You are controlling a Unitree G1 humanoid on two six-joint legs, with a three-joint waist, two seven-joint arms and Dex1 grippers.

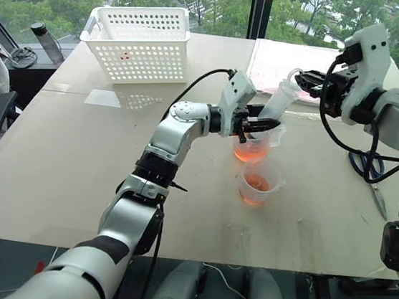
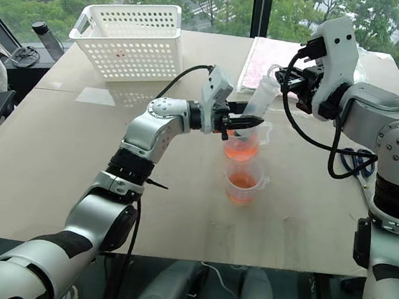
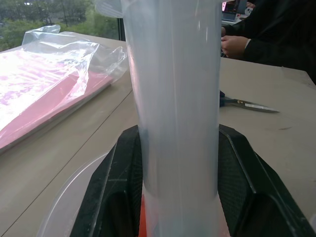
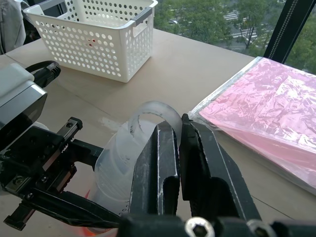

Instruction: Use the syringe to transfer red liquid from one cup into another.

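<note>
The left arm reaches forward across the bench (image 1: 75, 164) with its wrist bent toward the robot's right, so that the left gripper (image 1: 254, 124) points level; its jaws are clamped on the barrel of the syringe (image 1: 280, 101). The right arm is raised with the elbow out, and the right gripper (image 2: 283, 77) points toward the robot's left at the syringe's upper end, its jaws closed on the white plunger ring (image 4: 157, 114). The syringe leans with its top toward the right arm, its lower end inside the taller beaker (image 2: 243, 149), which holds red liquid (image 1: 249, 152). The smaller beaker (image 1: 259, 184) stands just in front of it, nearer the robot, also holding red liquid. The left wrist view shows the barrel upright between the two black fingers (image 3: 121, 192), plus scissors (image 3: 247, 104) and a person's hand (image 3: 234, 47) beyond. The right wrist view shows a white basket (image 4: 94, 34) and a pink wrapped packet (image 4: 271, 108).
</note>
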